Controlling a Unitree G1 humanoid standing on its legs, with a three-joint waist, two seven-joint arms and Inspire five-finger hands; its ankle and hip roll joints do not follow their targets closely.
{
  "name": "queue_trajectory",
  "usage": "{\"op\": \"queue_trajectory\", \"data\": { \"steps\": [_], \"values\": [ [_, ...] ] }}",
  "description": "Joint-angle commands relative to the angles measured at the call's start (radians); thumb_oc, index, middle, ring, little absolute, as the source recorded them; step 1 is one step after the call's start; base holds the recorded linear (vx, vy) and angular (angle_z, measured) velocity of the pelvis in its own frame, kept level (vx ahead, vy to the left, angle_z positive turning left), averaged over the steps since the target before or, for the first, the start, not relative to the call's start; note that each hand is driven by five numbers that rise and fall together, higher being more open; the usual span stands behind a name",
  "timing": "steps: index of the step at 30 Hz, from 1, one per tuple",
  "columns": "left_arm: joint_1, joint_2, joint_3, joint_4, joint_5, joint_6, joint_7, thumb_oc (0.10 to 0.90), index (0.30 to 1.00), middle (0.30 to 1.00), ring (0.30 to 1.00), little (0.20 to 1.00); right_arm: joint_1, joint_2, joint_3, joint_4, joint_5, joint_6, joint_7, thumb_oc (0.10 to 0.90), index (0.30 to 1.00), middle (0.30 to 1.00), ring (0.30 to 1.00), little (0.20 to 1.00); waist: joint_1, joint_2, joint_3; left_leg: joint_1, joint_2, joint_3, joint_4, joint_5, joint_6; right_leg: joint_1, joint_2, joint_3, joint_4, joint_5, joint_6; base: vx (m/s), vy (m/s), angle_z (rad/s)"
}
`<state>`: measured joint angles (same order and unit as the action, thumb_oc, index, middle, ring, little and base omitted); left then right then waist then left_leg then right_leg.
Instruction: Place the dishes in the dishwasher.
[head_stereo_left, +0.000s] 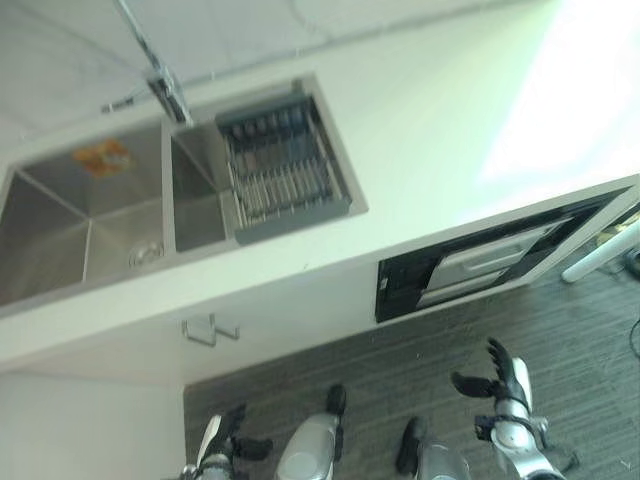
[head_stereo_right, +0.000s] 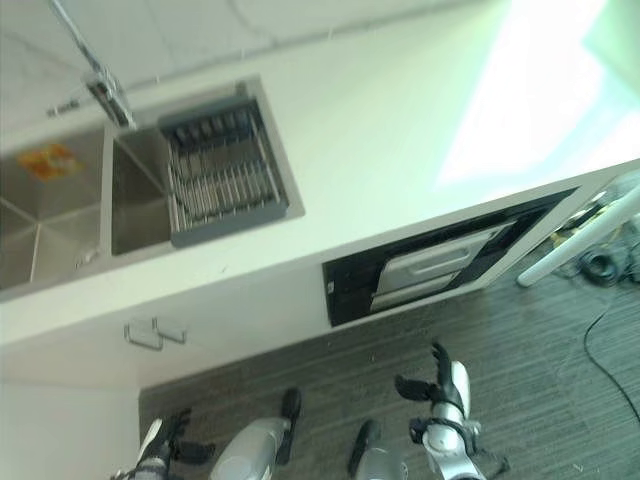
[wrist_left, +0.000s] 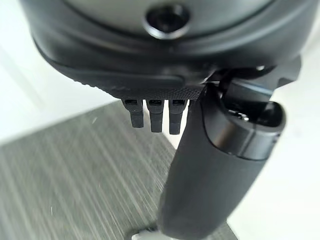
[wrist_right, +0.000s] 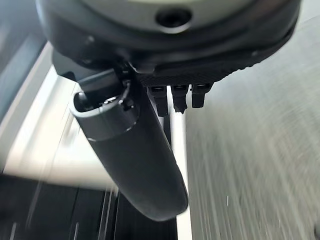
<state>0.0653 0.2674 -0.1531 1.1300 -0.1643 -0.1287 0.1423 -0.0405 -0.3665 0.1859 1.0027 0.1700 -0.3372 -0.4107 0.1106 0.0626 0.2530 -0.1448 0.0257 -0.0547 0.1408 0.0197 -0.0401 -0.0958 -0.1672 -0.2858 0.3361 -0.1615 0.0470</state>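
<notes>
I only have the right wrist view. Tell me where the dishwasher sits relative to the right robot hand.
Observer: The dishwasher is built in under the counter, just beyond the open, empty right robot hand.
Operator: Now locate the dishes.
Observer: A dish rack sits in the right basin of the sink; I cannot tell what it holds.
Operator: Report the other arm.
Observer: The left robot hand hangs open and empty, low over the floor before the sink.
</notes>
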Motion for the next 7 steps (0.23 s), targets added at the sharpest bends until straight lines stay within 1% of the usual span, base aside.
{"op": "queue_trajectory", "data": {
  "steps": [1, 2, 4, 5, 6, 7],
  "values": [
    [-0.008, 0.015, 0.01, -0.023, -0.168, 0.057, -0.058, 0.8, 0.9, 0.9, 0.9, 0.9, -0.099, -0.023, -0.017, -0.028, -0.017, -0.058, 0.06, 0.8, 0.9, 0.9, 0.9, 0.9, 0.015, 0.01, -0.007, -0.048, 0.042, 0.037, 0.159, -0.178, -0.017, 0.031, -0.037, 0.038, -0.036, -0.024, 0.093, 0.0, 0.0, -0.09],
    [-0.006, 0.014, 0.034, -0.018, -0.213, 0.062, -0.102, 0.8, 0.9, 0.9, 0.9, 0.9, -0.091, -0.017, -0.025, -0.017, -0.018, -0.055, 0.078, 0.8, 0.9, 0.9, 0.9, 0.9, 0.013, 0.008, -0.014, -0.044, 0.041, 0.038, 0.159, -0.18, -0.017, 0.032, -0.037, 0.041, -0.036, -0.024, 0.094, 0.0, 0.0, 0.0],
    [-0.001, 0.003, 0.093, -0.016, -0.324, 0.076, -0.233, 0.8, 0.9, 0.9, 0.9, 0.9, -0.067, 0.0, -0.043, 0.012, -0.023, -0.052, 0.108, 0.8, 0.9, 0.9, 0.9, 0.9, 0.008, 0.002, -0.03, -0.031, 0.042, 0.048, 0.159, -0.189, -0.017, 0.034, -0.043, 0.045, -0.036, -0.024, 0.097, 0.0, -0.026, 0.07],
    [0.002, -0.002, 0.109, -0.025, -0.343, 0.08, -0.277, 0.8, 0.9, 0.9, 0.9, 0.9, -0.06, 0.006, -0.048, 0.023, -0.027, -0.053, 0.116, 0.8, 0.9, 0.9, 0.9, 0.9, 0.007, 0.0, -0.035, -0.025, 0.043, 0.051, 0.159, -0.193, -0.016, 0.036, -0.045, 0.045, -0.036, -0.023, 0.097, 0.0, -0.022, 0.06],
    [0.008, -0.007, 0.119, -0.04, -0.353, 0.099, -0.286, 0.8, 0.9, 0.9, 0.9, 0.9, -0.047, 0.013, -0.055, 0.035, -0.028, -0.046, 0.123, 0.8, 0.9, 0.9, 0.9, 0.9, 0.006, -0.002, -0.041, -0.017, 0.043, 0.056, 0.159, -0.2, -0.015, 0.038, -0.048, 0.047, -0.036, -0.024, 0.101, 0.01, -0.024, 0.04],
    [0.012, -0.011, 0.134, -0.041, -0.375, 0.12, -0.334, 0.8, 0.9, 0.9, 0.9, 0.9, -0.035, 0.021, -0.062, 0.051, -0.013, -0.024, 0.142, 0.8, 0.9, 0.9, 0.9, 0.9, 0.003, -0.006, -0.05, -0.008, 0.045, 0.065, 0.159, -0.208, -0.015, 0.039, -0.052, 0.048, -0.036, -0.024, 0.103, 0.0, 0.0, 0.0]
  ]
}}
